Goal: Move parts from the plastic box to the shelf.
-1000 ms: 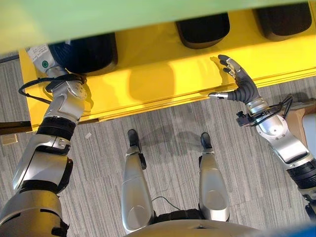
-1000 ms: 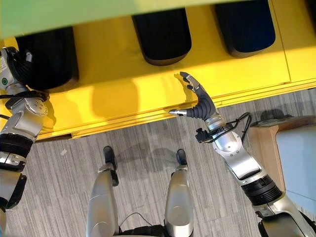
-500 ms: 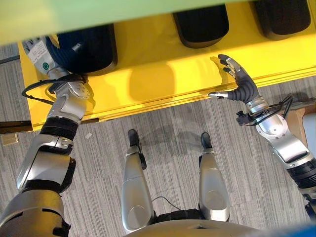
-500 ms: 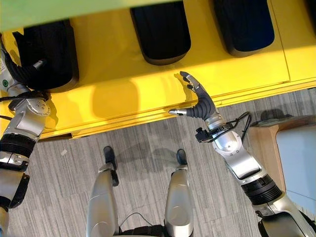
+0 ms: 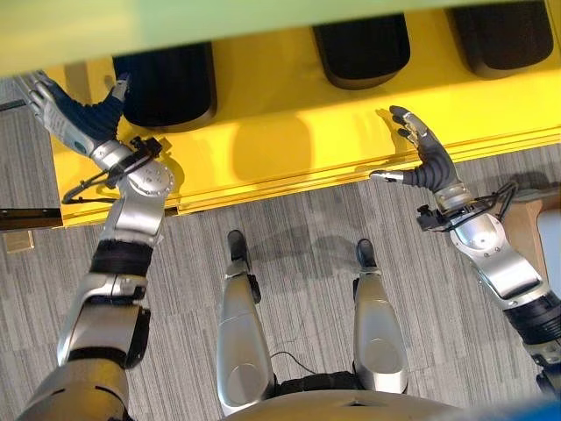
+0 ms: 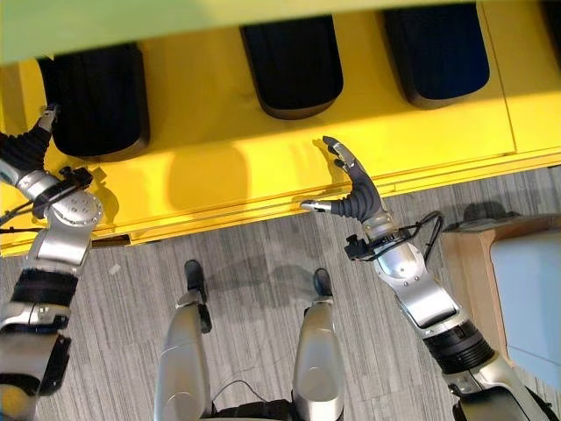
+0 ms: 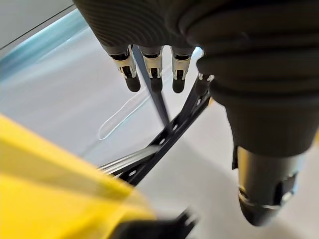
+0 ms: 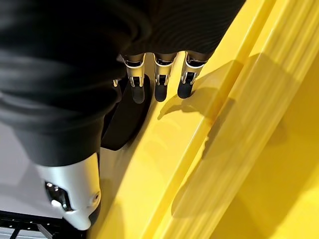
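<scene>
Three black parts lie side by side on the yellow shelf: a left part, a middle part and a right part. My left hand is at the shelf's left end, just left of the left part. It is open, its fingers straight and holding nothing, and its thumb points toward that part. My right hand hovers open over the shelf's front edge, below the gap between the middle and right parts. Past its straight fingers I see one black part.
A green board overhangs the shelf's back and hides the parts' far ends. A pale box on a wooden stand is at the far right, by my right forearm. Grey carpet lies in front of the shelf. Dark metal struts show beyond my left hand.
My left hand has drawn away from the left black part, moving mostly upward, and now shows free and open. The right hand has hardly moved.
</scene>
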### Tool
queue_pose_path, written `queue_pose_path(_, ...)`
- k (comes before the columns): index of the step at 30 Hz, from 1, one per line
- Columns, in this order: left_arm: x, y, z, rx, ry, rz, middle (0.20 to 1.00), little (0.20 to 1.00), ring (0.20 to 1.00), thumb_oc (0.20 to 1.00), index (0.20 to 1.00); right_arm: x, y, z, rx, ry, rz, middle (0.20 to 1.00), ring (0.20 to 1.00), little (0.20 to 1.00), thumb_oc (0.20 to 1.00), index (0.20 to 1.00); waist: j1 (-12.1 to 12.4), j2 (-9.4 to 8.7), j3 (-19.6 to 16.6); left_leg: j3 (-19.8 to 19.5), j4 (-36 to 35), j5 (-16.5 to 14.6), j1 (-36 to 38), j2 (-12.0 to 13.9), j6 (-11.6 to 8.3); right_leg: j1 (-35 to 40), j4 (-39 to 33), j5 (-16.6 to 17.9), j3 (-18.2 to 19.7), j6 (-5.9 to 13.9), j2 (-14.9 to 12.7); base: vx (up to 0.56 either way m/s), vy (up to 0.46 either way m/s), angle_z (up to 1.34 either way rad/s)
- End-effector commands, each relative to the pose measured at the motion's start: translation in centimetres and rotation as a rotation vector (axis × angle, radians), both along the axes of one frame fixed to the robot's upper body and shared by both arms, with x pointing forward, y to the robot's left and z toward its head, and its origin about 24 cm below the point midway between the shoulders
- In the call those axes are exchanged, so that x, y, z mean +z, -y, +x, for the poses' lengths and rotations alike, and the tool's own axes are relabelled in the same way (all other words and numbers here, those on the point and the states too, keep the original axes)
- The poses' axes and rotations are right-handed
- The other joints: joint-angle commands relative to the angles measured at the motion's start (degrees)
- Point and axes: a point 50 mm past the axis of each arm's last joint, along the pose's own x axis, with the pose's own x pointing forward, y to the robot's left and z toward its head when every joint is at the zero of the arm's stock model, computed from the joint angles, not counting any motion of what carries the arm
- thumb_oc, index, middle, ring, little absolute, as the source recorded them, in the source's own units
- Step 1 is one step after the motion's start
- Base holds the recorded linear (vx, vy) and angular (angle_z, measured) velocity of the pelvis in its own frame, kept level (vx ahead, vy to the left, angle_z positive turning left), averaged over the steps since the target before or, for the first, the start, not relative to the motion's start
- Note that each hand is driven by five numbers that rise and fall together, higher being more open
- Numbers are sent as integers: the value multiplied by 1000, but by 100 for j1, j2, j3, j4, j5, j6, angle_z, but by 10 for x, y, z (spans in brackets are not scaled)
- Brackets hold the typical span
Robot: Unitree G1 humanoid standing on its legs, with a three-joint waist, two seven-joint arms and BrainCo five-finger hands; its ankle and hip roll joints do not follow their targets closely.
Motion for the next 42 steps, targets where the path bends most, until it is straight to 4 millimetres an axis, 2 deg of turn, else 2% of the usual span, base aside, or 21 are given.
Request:
queue_pose_path(1,9,-8,-6,26,65,61,1000,1000,1000,1000,1000,15,-3,-5,10,115,63,1000,1000,1000,1000,1000,96,-190,-507,-125,297,-561,111,237,-126,23,264,-241,42,-296,22,6,-30,7)
queue_pose_path(4,17,-6,-10,6,142,65,1000,1000,1000,1000,1000,16,-2,-4,6,114,74,1000,1000,1000,1000,1000,97,-193,-535,-126,278,-559,123,240,-121,34,273,-259,39,-300,31,1,-10,1)
queue_pose_path(7,38,2,-21,-35,337,92,1000,1000,1000,1000,1000,11,-4,-5,5,101,89,1000,1000,1000,1000,1000,94,-172,-606,-119,230,-545,189,246,-128,89,269,-276,41,-308,34,11,-4,1)
queue_pose_path(10,50,11,-28,-84,457,121,1000,1000,1000,1000,1000,6,-9,-6,20,91,88,1000,1000,1000,1000,1000,90,-163,-660,-112,194,-529,232,249,-136,148,243,-282,33,-301,21,0,0,0)
queue_pose_path(13,58,24,-36,-152,484,171,1000,1000,1000,1000,1000,2,-13,-9,33,94,73,1000,1000,1000,1000,1000,106,-144,-725,-90,95,-503,328,259,-148,258,173,-294,-5,-299,20,0,0,0)
queue_pose_path(15,54,28,-38,-187,470,177,1000,1000,1000,1000,1000,0,-15,-12,35,99,66,1000,1000,1000,1000,1000,119,-140,-744,-78,45,-488,377,268,-147,302,158,-308,-12,-303,32,-4,-38,1)
queue_pose_path(20,25,44,-44,-348,342,154,1000,1000,1000,1000,1000,-4,-15,-19,9,143,13,1000,1000,1000,1000,1000,215,-108,-824,-113,-159,-410,579,288,-132,466,174,-430,-70,-356,137,-14,-59,4)
queue_pose_path(22,3,52,-50,-410,259,132,1000,1000,1000,1000,1000,-5,-11,-23,-22,167,-20,1000,1000,1000,1000,1000,271,-90,-863,-148,-291,-352,720,331,-125,525,252,-517,-114,-404,214,-20,-77,10)
queue_pose_path(27,-32,45,-60,-522,83,25,1000,1000,1000,1000,1000,-7,3,-29,-86,171,-43,1000,1000,1000,1000,1000,388,-113,-968,-176,-617,-221,1062,444,-116,697,346,-636,-202,-503,368,-4,-95,18)
queue_pose_path(32,-55,42,-71,-607,-29,-73,1000,1000,1000,1000,1000,-9,15,-35,-129,168,-84,1000,1000,1000,1000,1000,457,-162,-1091,-114,-1011,-77,1467,632,-120,851,348,-654,-314,-568,454,1,-73,11)
queue_pose_path(39,-70,50,-69,-720,-133,-150,1000,1000,1000,1000,1000,-4,22,-39,-132,181,-132,1000,1000,1000,1000,1000,454,-209,-1230,-32,-1366,115,1845,852,-165,944,499,-755,-439,-654,576,-13,-50,16)
queue_pose_path(42,-70,57,-68,-767,-149,-119,1000,1000,1000,1000,1000,-1,24,-39,-145,196,-162,1000,1000,1000,1000,1000,433,-210,-1276,-12,-1470,157,1988,889,-160,967,570,-783,-476,-690,610,-9,-28,8)
